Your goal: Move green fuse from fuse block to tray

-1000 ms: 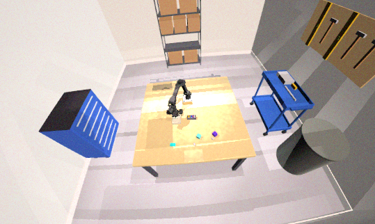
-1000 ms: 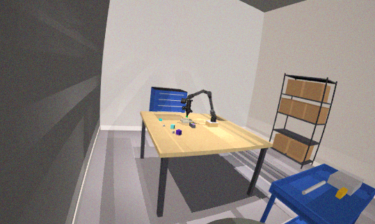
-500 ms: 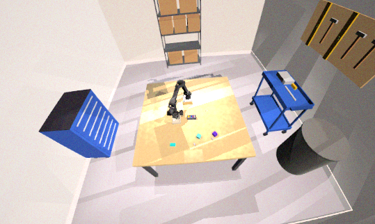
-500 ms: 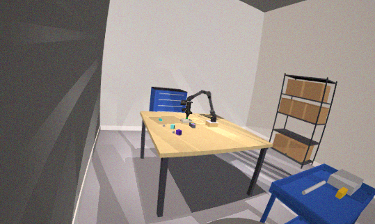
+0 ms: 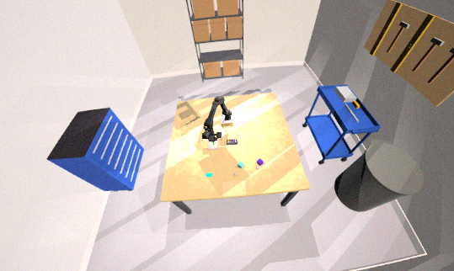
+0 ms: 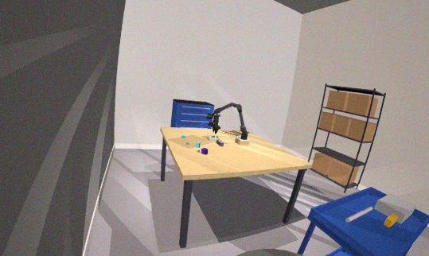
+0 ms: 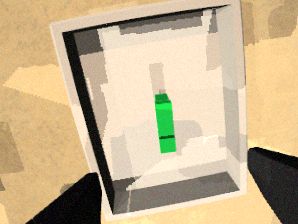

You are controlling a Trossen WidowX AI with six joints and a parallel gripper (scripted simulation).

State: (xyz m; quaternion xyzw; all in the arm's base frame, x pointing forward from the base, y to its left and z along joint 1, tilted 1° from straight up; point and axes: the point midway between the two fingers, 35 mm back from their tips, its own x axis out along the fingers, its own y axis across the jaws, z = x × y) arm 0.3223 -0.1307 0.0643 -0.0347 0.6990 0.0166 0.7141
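The green fuse (image 7: 165, 125) (image 6: 213, 137) is inside the walls of the white tray (image 7: 232, 60) (image 5: 215, 147), near its middle, with its long side running roughly along the tray. Whether it rests fully on the tray floor is hard to tell. My gripper (image 7: 175, 170) (image 6: 215, 131) is open above the tray, its fingers wide apart on either side of the fuse. Neither finger touches the fuse in the wrist view. The fuse block (image 5: 232, 141) (image 6: 220, 143) stands beside the tray with other coloured fuses in it; it is outside the wrist view.
On the wooden table (image 5: 276, 126) lie a teal cube (image 5: 240, 165) (image 6: 197, 145), a purple cube (image 5: 259, 162) (image 6: 204, 151), a flat cyan piece (image 5: 209, 175) (image 6: 183, 137) and small pale bits, all away from the tray. The arm's base is behind the fuse block.
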